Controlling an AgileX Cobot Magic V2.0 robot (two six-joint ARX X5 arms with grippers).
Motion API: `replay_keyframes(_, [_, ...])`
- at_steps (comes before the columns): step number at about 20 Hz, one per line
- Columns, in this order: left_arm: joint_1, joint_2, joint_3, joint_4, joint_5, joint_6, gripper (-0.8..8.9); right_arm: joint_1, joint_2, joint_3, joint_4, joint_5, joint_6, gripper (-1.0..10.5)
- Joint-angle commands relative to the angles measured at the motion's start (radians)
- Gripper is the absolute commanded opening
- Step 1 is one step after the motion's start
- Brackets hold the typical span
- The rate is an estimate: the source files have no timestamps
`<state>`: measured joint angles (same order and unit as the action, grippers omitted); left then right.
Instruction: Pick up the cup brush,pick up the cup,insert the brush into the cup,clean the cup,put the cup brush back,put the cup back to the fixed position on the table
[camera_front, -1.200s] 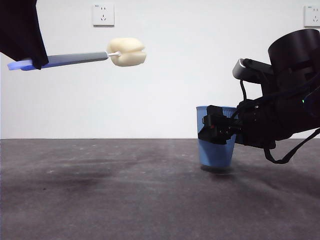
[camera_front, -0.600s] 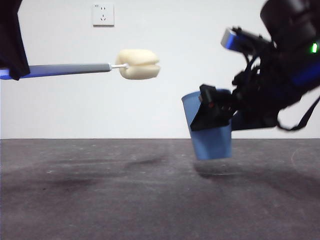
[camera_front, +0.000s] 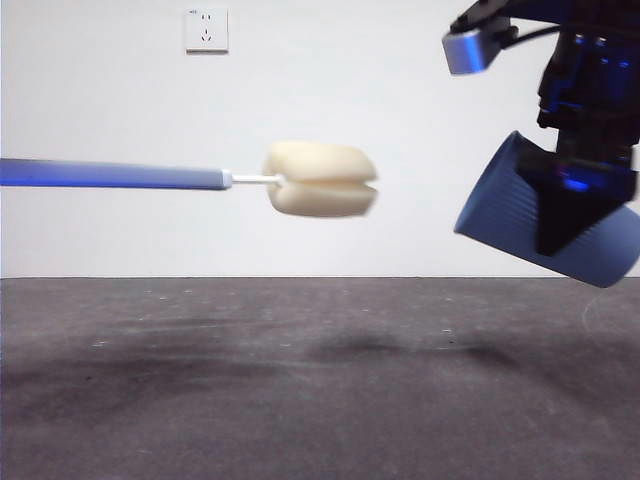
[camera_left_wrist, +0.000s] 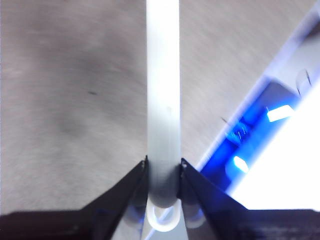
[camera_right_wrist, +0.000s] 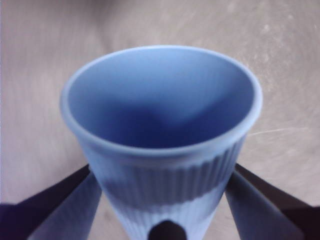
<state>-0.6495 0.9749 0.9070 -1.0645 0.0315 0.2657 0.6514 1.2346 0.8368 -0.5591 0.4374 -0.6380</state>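
Lifted, tilted cup (camera_front: 530, 220); right wrist shows its hollow.

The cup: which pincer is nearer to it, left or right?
Right. The right pincer grips the cup in the air, tilted. The left pincer holds the brush by its handle, far across the table.

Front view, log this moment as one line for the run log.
left gripper: holds cup brush level, in air | right gripper: holds cup tilted, mouth toward sponge | brush outside cup | both above table

Level cup brush (camera_front: 200, 180) faces tilted blue cup (camera_front: 520, 215), both airborne.
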Motion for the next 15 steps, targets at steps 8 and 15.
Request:
replay_keyframes(8, [-0.103, 0.005, -0.003, 0.003, 0.005, 0.051, -0.08, 0.119, 0.011, 0.005, -0.026, 0.043, -0.268, -0.2])
replay_keyframes(15, [-0.142, 0.064, -0.003, 0.045, 0.015, 0.021, -0.08, 0.198, 0.042, 0.005, -0.008, 0.045, -0.277, -0.2])
